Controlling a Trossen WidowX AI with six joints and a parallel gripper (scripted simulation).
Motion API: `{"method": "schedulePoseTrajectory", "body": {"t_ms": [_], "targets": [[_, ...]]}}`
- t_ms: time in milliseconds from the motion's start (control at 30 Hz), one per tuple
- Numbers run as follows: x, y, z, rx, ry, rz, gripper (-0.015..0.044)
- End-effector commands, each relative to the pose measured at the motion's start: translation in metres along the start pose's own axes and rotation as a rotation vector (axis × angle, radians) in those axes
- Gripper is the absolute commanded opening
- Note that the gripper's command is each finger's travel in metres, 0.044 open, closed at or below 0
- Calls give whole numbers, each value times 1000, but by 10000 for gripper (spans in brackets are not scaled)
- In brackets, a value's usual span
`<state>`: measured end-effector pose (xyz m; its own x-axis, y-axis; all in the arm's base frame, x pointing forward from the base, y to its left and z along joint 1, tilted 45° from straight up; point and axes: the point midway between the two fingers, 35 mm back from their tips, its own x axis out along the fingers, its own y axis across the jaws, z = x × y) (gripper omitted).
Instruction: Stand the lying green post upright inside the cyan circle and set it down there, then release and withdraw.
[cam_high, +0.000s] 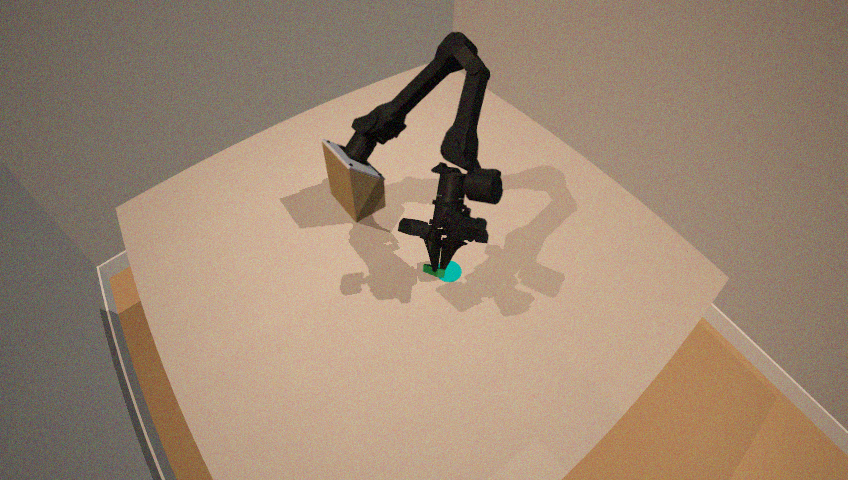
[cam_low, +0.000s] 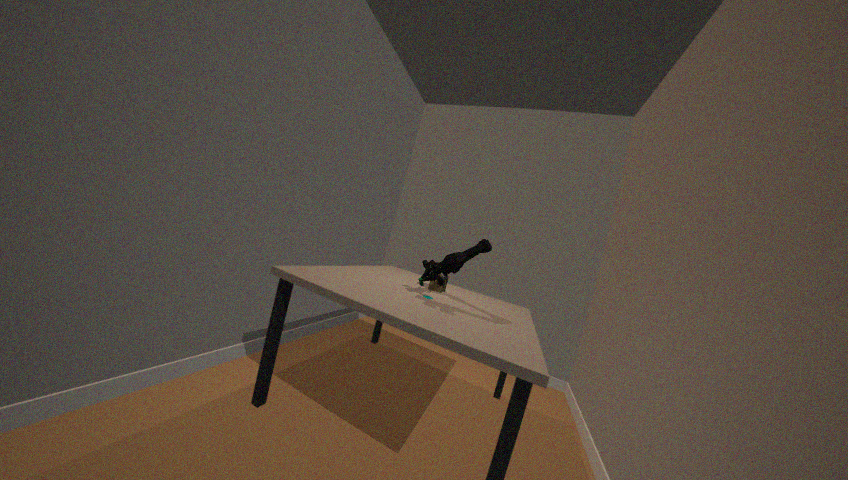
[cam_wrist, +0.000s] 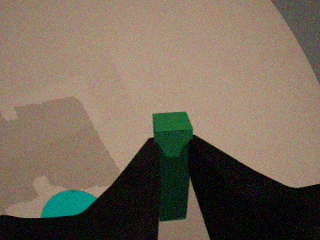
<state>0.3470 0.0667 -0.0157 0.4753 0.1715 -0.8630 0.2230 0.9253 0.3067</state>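
Note:
The green post (cam_high: 429, 269) (cam_low: 421, 281) (cam_wrist: 172, 122) is held between the fingertips in the air above the table. In the top view it looks closer to lying than upright; its exact tilt is hard to tell. My gripper (cam_high: 439, 269) (cam_wrist: 171, 144) is shut on the post, with one finger on each side of it. The cyan circle (cam_high: 452, 271) (cam_low: 427, 296) (cam_wrist: 70, 204) is flat on the table. It shows just right of the post in the top view and at the lower left in the wrist view, partly hidden by a finger.
The arm's block-shaped base (cam_high: 357, 190) (cam_low: 437, 283) stands behind and to the left of the gripper in the top view. Shadows of the arm fall on the pale table (cam_high: 357, 356) (cam_low: 357, 291) around the circle. The table's edge shows at the upper right in the wrist view.

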Motion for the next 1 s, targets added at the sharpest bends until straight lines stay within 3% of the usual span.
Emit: {"method": "schedulePoseTrajectory", "body": {"t_ms": [0, 967], "targets": [[-1, 0, 0, 8, -30, -4, 23], [-11, 5, 1, 64, -223, 3, 23]]}}
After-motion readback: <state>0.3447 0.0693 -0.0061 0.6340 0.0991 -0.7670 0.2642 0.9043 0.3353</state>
